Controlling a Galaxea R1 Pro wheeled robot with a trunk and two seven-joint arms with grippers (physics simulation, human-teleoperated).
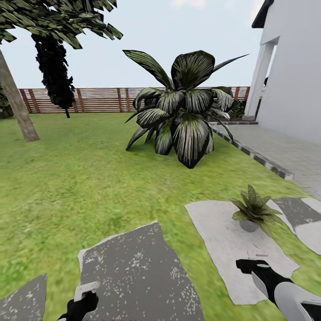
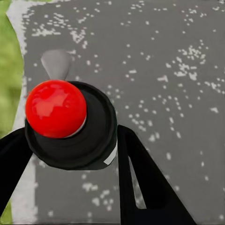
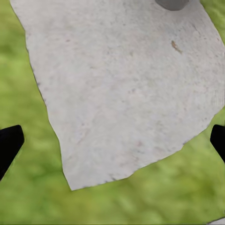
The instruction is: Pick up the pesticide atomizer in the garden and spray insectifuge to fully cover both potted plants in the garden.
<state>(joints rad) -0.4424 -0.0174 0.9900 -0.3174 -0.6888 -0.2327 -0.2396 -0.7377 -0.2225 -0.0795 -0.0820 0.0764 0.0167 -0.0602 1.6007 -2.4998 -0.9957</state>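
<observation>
The pesticide atomizer (image 2: 70, 124), red-capped, was seen clamped between the left gripper (image 1: 82, 303) fingers, its body largely hidden. The right gripper (image 3: 112, 140) was spread wide, fingertips cut off at the frame edges. One potted plant (image 1: 253, 207) stood on a pale paving slab (image 1: 223, 240), open grass (image 1: 89, 187) around.

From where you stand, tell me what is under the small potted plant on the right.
The potted plant sits in a grey pot on a pale grey paving slab, with lawn around it. The slab directly beneath the pot is covered, so unseen.
</observation>
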